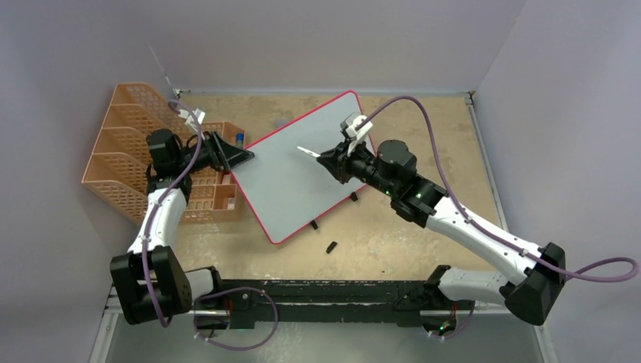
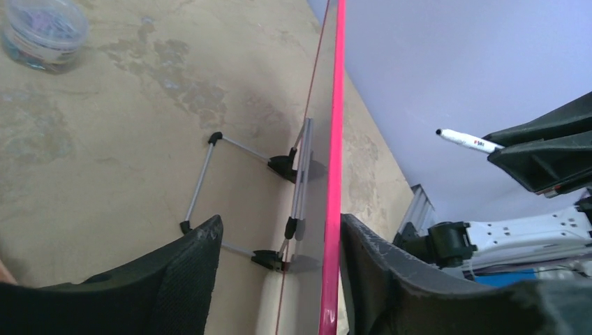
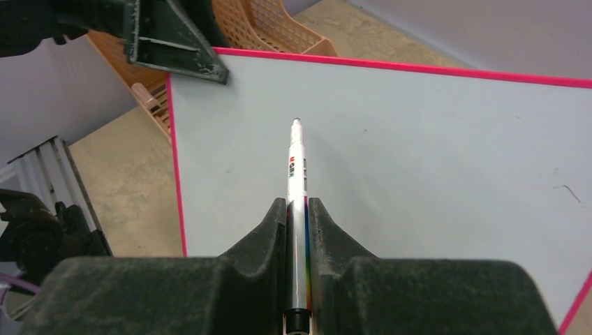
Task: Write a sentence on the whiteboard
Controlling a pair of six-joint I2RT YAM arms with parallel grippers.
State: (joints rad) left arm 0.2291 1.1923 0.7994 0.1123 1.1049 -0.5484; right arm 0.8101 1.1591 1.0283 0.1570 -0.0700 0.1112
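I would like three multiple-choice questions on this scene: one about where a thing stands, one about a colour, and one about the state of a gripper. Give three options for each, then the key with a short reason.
1. In the top view, where is the orange rack relative to the whiteboard?
A. To its right
B. To its left
C. Lying on it

2. What colour is the whiteboard's frame?
A. Blue
B. Green
C. Pink-red

3. What is the state of the right gripper?
A. Shut on the marker
B. Open and empty
C. Shut on the rack

Key: 1 B, the rack stands beside the board's left edge. 2 C, a pink-red line runs along the board's edges. 3 A, both fingers press on the marker's barrel in the right wrist view.
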